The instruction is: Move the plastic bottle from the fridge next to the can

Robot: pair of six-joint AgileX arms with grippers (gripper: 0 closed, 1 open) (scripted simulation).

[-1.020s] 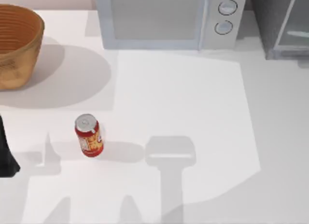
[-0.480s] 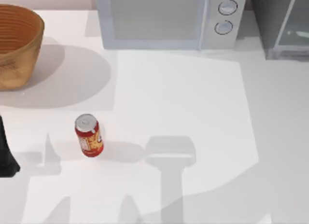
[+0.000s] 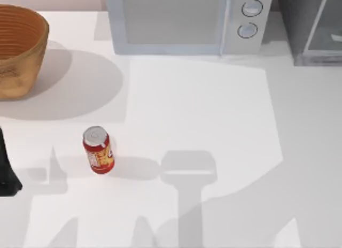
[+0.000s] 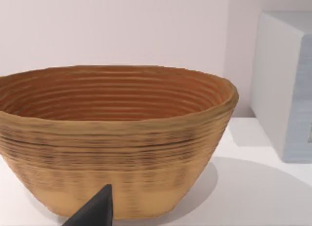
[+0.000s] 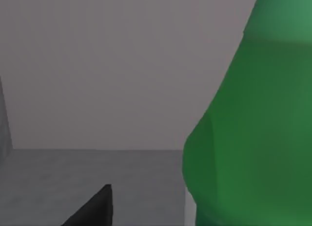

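- Toward the desk's front-left, the can (image 3: 98, 150) stands upright, red with yellow-white markings too small to read.
- At the back-right corner sits the fridge (image 3: 314, 24), beside the microwave (image 3: 187, 21).
- At the back-left corner, the woven basket (image 3: 18, 47); I cannot tell what it holds.
- Close before the right wrist camera, the plastic bottle (image 5: 253, 128) stands against grey walls.
- Left arm (image 3: 6, 168) is parked at the left edge; neither gripper's grip can be told.
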